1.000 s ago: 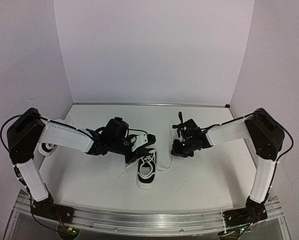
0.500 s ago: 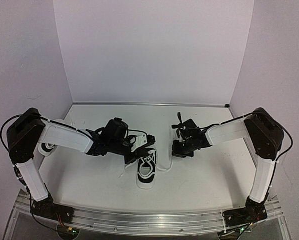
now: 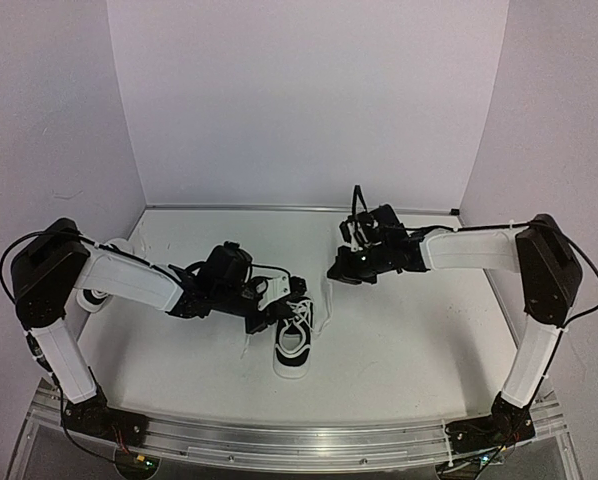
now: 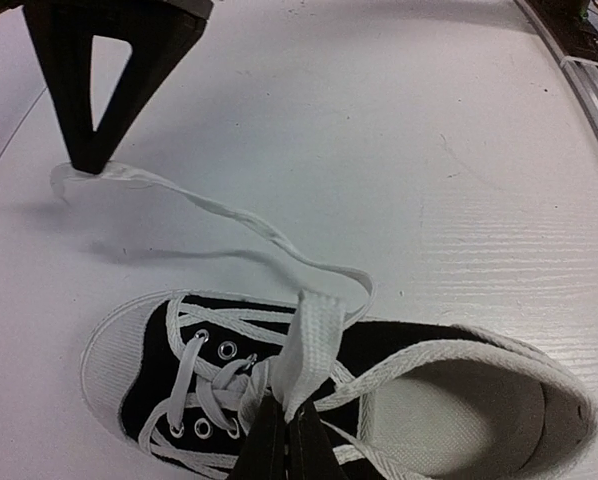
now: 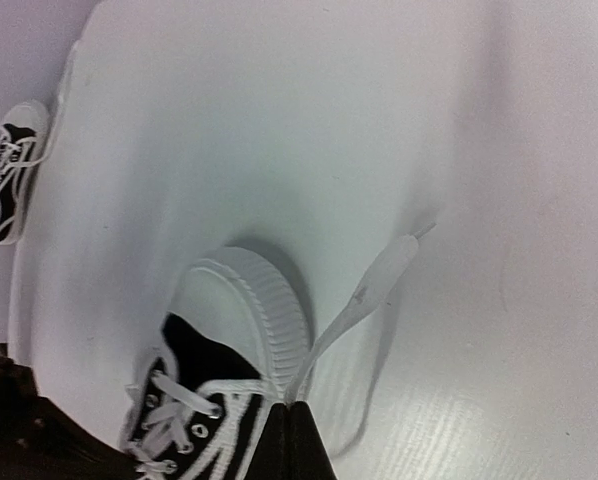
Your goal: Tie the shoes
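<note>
Holding both laces spread apart, seemingly ahead of the first knot.
The left gripper is clenching one lace above the sneaker, the right gripper is pinching the other lace past its toe; next they need crossing. Its mate is lying far left.

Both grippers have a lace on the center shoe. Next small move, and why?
Probably swing the right gripper across the strand held by the left gripper to start the first crossing. Each is shut on one white strand from the shoe. The right one's lace sags slack back to the shoe, and no knot shows yet.
</note>
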{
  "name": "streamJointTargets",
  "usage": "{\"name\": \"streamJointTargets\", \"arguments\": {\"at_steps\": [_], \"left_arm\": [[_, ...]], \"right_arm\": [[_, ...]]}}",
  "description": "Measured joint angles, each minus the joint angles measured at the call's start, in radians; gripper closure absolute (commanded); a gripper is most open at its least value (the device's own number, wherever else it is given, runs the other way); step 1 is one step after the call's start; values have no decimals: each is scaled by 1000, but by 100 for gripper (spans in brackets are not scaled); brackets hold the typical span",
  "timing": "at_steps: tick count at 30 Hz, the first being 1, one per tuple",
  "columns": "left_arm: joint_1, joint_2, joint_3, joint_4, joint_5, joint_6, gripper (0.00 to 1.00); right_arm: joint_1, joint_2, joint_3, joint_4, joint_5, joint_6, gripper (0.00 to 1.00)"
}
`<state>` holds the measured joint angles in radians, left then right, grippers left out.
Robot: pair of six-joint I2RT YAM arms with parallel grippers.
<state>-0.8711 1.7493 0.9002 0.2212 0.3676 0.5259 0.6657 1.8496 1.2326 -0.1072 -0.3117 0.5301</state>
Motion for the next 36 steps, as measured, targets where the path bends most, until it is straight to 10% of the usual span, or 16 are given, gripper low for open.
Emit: {"name": "streamJointTargets", "arguments": {"at_steps": [18, 26, 36], "left_arm": [[0, -73, -77, 46, -2, 2, 100], [0, -74, -87, 50, -2, 2, 100], [0, -77, -88, 50, -4, 2, 100]], "right_arm": [[178, 310, 478, 84, -216, 82, 100], [188, 342, 500, 82, -264, 119, 39], [141, 254, 383, 78, -297, 116, 38]]}}
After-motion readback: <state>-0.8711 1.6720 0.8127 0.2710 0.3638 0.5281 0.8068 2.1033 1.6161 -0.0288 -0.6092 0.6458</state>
